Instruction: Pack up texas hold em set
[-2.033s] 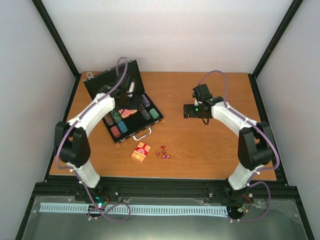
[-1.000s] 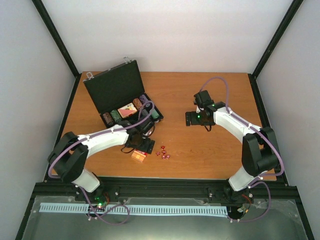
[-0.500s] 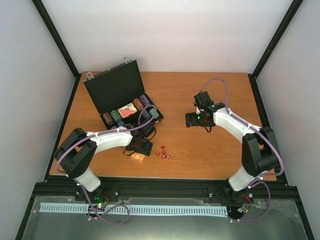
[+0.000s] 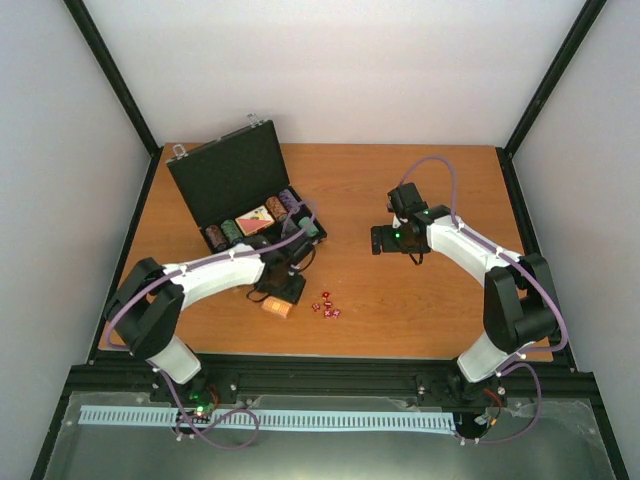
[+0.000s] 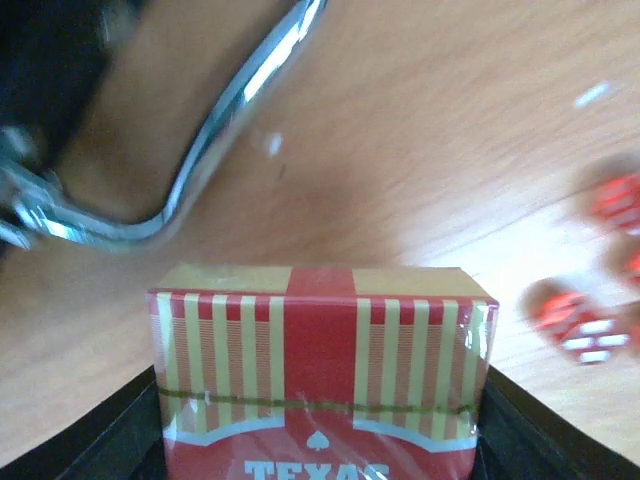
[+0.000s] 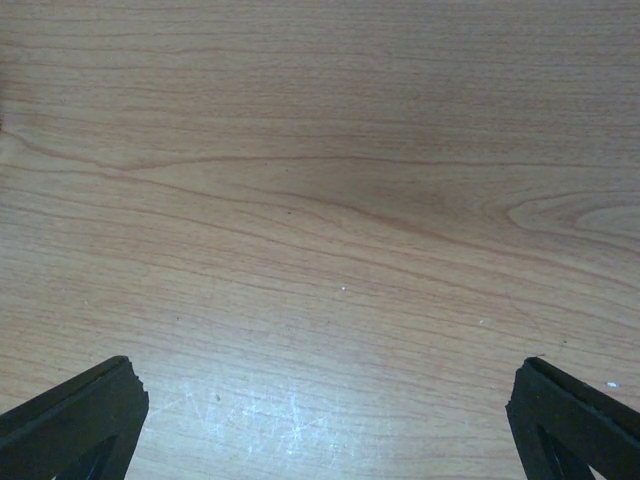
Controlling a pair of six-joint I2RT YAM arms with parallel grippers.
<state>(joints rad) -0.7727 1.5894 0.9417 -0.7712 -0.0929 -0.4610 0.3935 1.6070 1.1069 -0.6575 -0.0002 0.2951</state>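
card box (image 5: 322,330): light, stiff carton in slick wrap, judged likely to slip but not to crush. grip across the two narrow sides, centred. it lay on the table (image 4: 420,310) just in front of the open case (image 4: 232,178), dice (image 4: 327,306) near it. the box sat between the fingers of the left gripper (image 5: 320,410), which flanked both sides; clamped or not could not be told. the right gripper (image 6: 322,400) hung spread wide over the table, well apart.

a red and yellow striped card box (image 5: 322,380) sits between black fingers (image 5: 110,445); silver handle (image 5: 215,130) behind, blurred red dice (image 5: 575,320) right.
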